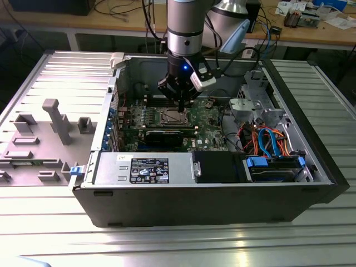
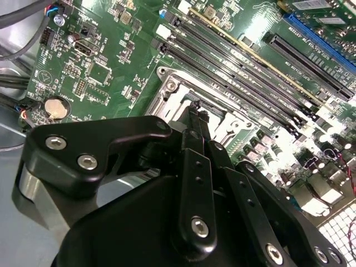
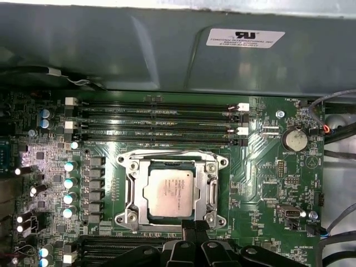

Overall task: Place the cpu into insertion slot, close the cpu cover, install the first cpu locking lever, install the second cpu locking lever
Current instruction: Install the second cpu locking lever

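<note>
The cpu (image 3: 168, 192), a silvery square chip, lies in the insertion slot (image 3: 127, 217) on the green board. The cpu cover (image 3: 172, 162), a thin metal frame, lies flat around it, and the chip shows through its cut-out. Thin lever rods run along both sides of the socket; I cannot tell whether they are latched. My gripper (image 3: 194, 227) hovers at the socket's edge with its black fingers (image 2: 196, 167) pressed together and nothing visible between them. In the exterior view the gripper (image 1: 181, 107) points straight down just above the socket (image 1: 173, 117).
Long memory slots (image 3: 156, 119) run beside the socket, with a coin battery (image 3: 293, 139) nearby. The case wall (image 3: 167, 50) rises behind. In the exterior view a black expansion card (image 1: 167, 135), power supply (image 1: 144, 167), drive cage (image 1: 275, 167) and cables surround the board.
</note>
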